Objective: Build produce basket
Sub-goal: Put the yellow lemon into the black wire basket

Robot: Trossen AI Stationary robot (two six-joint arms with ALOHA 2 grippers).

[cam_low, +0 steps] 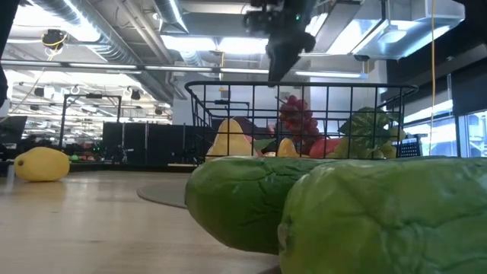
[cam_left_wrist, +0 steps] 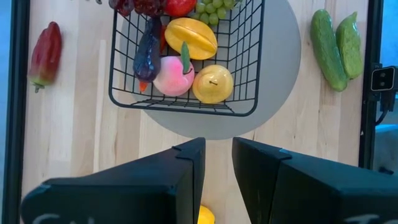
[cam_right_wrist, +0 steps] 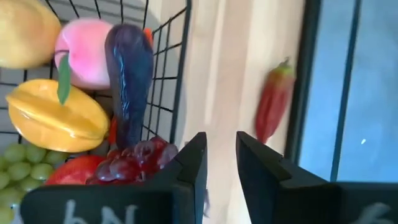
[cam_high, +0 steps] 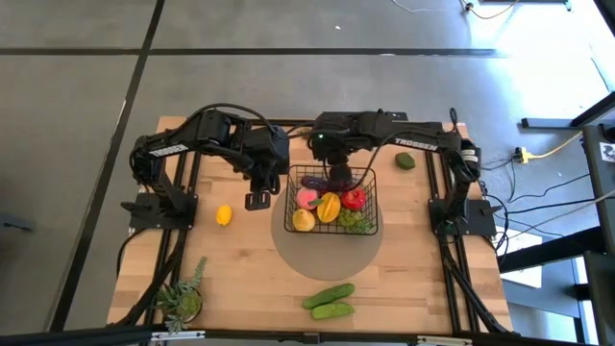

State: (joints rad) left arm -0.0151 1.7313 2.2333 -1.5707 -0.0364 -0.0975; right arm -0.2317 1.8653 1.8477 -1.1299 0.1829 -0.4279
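Note:
The black wire basket [cam_high: 371,206] stands on a round grey mat [cam_high: 327,252] at mid-table. It holds the star fruit, peach [cam_left_wrist: 173,76], a yellow fruit [cam_left_wrist: 212,84], eggplant [cam_right_wrist: 129,81], purple grapes [cam_low: 297,114], green grapes [cam_right_wrist: 13,171] and a red apple [cam_high: 354,199]. My right gripper [cam_right_wrist: 221,163] hovers open over the basket's far edge, just above the purple grapes [cam_right_wrist: 138,159]. My left gripper [cam_left_wrist: 217,158] is open above the bare table left of the basket, near the lemon [cam_high: 224,214]. Two cucumbers [cam_high: 330,299] lie near the near edge.
A red pepper [cam_left_wrist: 46,54] lies on the table beyond the basket's far side. A dark green vegetable [cam_high: 405,160] sits at the far right, and a spiky potted plant [cam_high: 183,299] at the near left corner. Bare wood [cam_high: 240,269] lies between the lemon and the plant.

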